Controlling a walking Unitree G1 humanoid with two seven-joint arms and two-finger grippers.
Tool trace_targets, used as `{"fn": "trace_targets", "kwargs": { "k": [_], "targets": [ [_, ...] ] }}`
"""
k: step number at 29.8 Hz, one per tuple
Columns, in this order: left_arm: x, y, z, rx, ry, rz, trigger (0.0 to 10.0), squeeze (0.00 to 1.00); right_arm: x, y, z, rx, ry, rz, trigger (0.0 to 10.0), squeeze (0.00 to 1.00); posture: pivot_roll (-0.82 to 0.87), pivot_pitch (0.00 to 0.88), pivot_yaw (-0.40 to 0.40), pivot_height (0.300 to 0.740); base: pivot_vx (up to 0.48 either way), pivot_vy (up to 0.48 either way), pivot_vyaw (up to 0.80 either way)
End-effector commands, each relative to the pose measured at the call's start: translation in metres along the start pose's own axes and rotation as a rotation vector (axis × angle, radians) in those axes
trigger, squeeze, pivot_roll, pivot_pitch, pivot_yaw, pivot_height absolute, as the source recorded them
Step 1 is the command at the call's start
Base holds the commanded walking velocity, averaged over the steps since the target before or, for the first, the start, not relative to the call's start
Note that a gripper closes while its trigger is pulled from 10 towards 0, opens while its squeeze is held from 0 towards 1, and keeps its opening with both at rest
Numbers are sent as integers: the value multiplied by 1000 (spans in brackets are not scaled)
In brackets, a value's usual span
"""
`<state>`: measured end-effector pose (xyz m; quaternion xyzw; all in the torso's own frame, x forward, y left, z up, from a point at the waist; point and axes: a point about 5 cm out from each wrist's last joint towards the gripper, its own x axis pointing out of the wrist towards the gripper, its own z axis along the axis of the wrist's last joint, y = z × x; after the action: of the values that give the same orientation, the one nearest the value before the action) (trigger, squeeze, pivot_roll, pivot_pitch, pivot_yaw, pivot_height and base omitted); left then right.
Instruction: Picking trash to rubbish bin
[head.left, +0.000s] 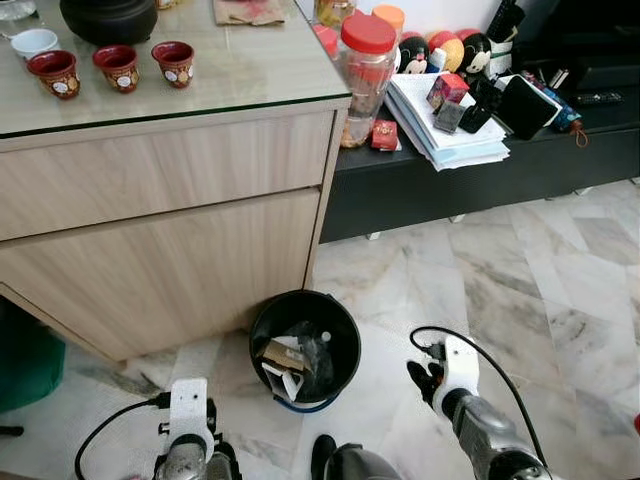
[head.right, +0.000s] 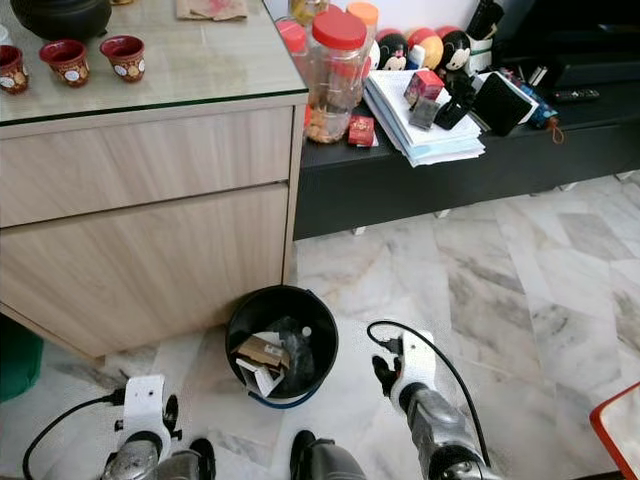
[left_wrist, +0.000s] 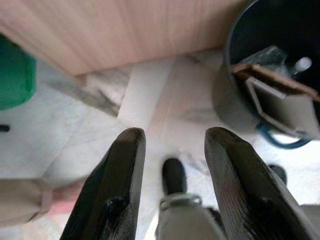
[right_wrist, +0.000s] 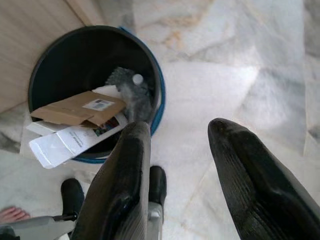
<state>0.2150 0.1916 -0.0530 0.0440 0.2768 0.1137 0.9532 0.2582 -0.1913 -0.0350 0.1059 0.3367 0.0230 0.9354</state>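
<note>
A black round rubbish bin (head.left: 340, 325) stands on the marble floor at the foot of the wooden cabinet. Inside it lie a brown cardboard piece (right_wrist: 75, 109), a white paper box (right_wrist: 70, 142) and crumpled grey plastic (right_wrist: 131, 92). My right gripper (right_wrist: 180, 175) hangs open and empty just right of the bin, and shows low in the left eye view as the right gripper (head.left: 428, 378). On the bin's left side my left gripper (left_wrist: 172, 185) is open over bare floor, holding nothing. Its white wrist (head.left: 188, 405) sits low, close to my body.
The wooden cabinet (head.left: 170, 230) has a glass top carrying red cups (head.left: 118, 66). A low black bench (head.left: 480, 180) to its right holds jars, papers and toys. A green object (head.left: 25, 360) stands at far left. A person's toes (right_wrist: 11, 215) are near my feet.
</note>
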Motion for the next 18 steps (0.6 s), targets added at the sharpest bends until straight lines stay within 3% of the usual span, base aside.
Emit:
{"fn": "trace_targets", "kwargs": {
  "k": [1,7,11,18],
  "targets": [
    [-8,-2,-19,21,82,-5,10000,0,-5,-12,-10,34,26,-50,10000,0,46,191,-142,740,0,0,0],
    [-23,3,-51,50,239,2,10000,0,-12,-24,-25,77,50,-115,10000,0,47,178,-147,740,0,0,0],
    [-26,5,-57,55,249,11,10000,0,-17,-30,-32,89,64,-151,10000,0,50,171,-146,740,0,0,-219],
    [-22,6,-49,38,217,20,10000,0,-20,-35,-38,102,69,-171,10000,0,53,178,-154,740,0,0,-709]
  ]
}}
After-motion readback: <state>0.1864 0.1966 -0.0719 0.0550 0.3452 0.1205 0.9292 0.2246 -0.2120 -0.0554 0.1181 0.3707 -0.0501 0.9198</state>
